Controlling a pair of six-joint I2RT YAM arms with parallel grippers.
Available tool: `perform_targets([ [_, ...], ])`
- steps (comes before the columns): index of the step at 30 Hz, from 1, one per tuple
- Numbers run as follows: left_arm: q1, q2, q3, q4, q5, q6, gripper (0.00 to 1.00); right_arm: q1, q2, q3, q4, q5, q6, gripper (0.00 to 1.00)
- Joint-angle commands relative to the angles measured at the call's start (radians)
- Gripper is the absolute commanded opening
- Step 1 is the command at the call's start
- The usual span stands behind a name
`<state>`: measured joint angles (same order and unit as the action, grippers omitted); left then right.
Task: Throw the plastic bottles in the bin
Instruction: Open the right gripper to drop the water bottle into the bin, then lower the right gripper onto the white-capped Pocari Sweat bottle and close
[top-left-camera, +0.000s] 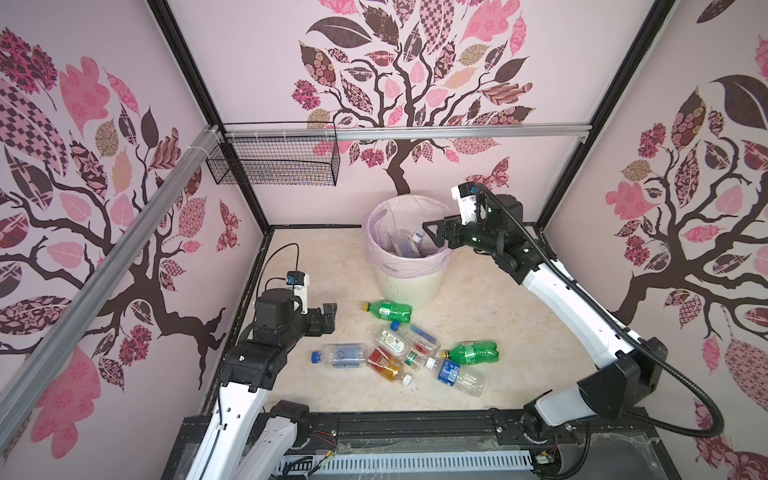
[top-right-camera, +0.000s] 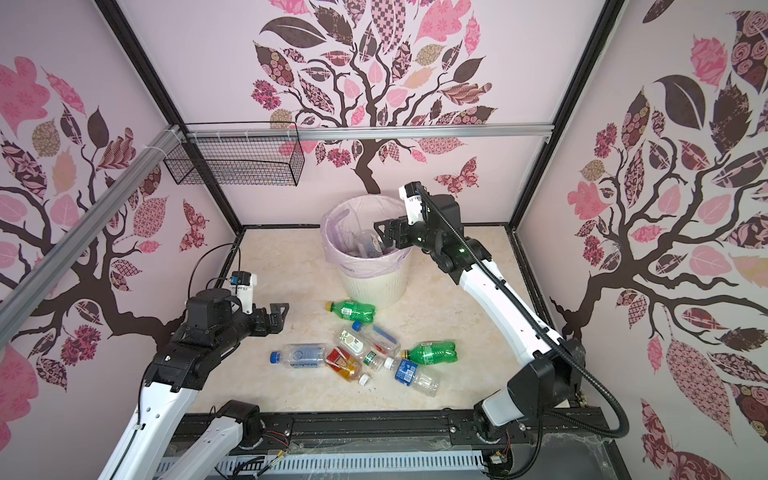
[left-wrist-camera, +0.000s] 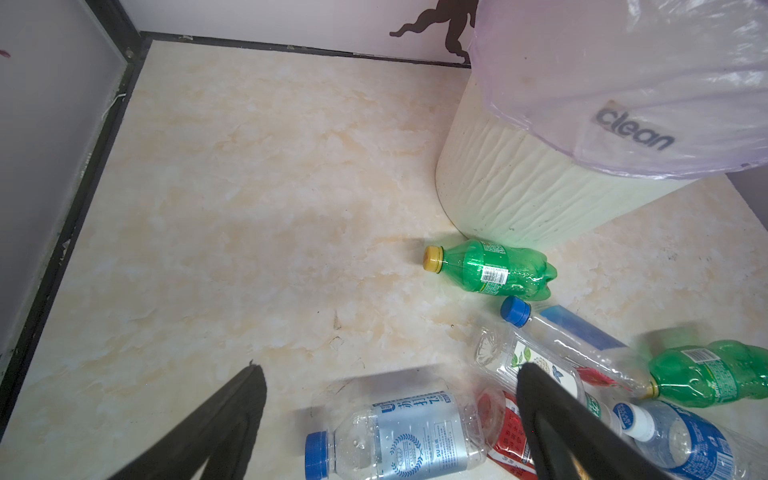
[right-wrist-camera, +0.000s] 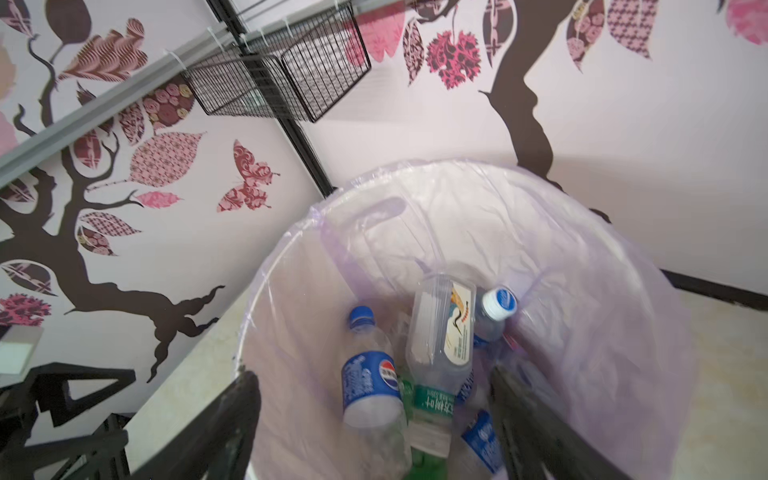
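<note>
The right tool (top-left-camera: 430, 235) hangs spread and empty over the bin (top-left-camera: 405, 286) holding several bottles (right-wrist-camera: 370, 386); the left tool (top-left-camera: 331, 318), spread, hovers near loose bottles (top-left-camera: 388, 311) on the surface (top-left-camera: 519, 332).

Green: you have two green bottles (top-left-camera: 388, 310) (top-left-camera: 473, 351) on the floor, both yellow-capped.
Clear: you have four clear bottles (top-left-camera: 343, 355) (top-left-camera: 419, 336) (top-left-camera: 390, 340) (top-left-camera: 457, 374) on the floor, two of them blue-capped.
Amber: one amber bottle (top-left-camera: 384, 365), red-labelled.
Floor total: seven bottles for you to tally.
Inside the bin: your right wrist view shows at least four binned bottles (right-wrist-camera: 368, 386) (right-wrist-camera: 440, 340) (right-wrist-camera: 492, 311) (right-wrist-camera: 482, 440); any beneath them are hidden from you.
Bins: one bin (top-left-camera: 405, 286).
Baskets: one wire mesh basket (top-left-camera: 274, 166).
Grippers: two, your left gripper (top-left-camera: 329, 312) and right gripper (top-left-camera: 430, 235).
</note>
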<state>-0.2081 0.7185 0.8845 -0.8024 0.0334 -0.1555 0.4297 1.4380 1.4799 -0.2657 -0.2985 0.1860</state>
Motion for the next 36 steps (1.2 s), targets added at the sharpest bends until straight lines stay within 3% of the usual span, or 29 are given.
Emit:
perform_targets([
  [1,0.001,0.02,0.039,0.011,0.023,0.019,0.98,-0.003,-0.173,-0.044,-0.089,0.097,-0.034,0.89],
  [5,0.001,0.034,0.031,0.029,0.031,0.015,0.98,-0.004,-0.299,-0.146,-0.189,0.127,-0.06,0.89],
  [8,0.002,0.033,0.027,0.03,0.031,0.014,0.98,-0.004,-0.351,-0.222,-0.276,0.083,-0.083,0.89],
  [18,0.001,0.027,0.028,0.026,-0.01,0.017,0.98,0.01,-0.357,-0.368,-0.489,-0.131,-0.053,0.78],
  [21,0.001,0.029,0.023,0.029,-0.027,0.021,0.97,0.046,-0.349,-0.418,-0.495,-0.152,-0.023,0.79],
  [29,0.001,0.055,0.025,0.05,-0.069,-0.007,0.97,0.136,-0.286,-0.511,-0.529,-0.08,0.006,0.79],
  [36,0.002,0.047,0.005,0.065,-0.064,-0.021,0.97,0.359,-0.225,-0.563,-0.517,0.042,0.103,0.79],
])
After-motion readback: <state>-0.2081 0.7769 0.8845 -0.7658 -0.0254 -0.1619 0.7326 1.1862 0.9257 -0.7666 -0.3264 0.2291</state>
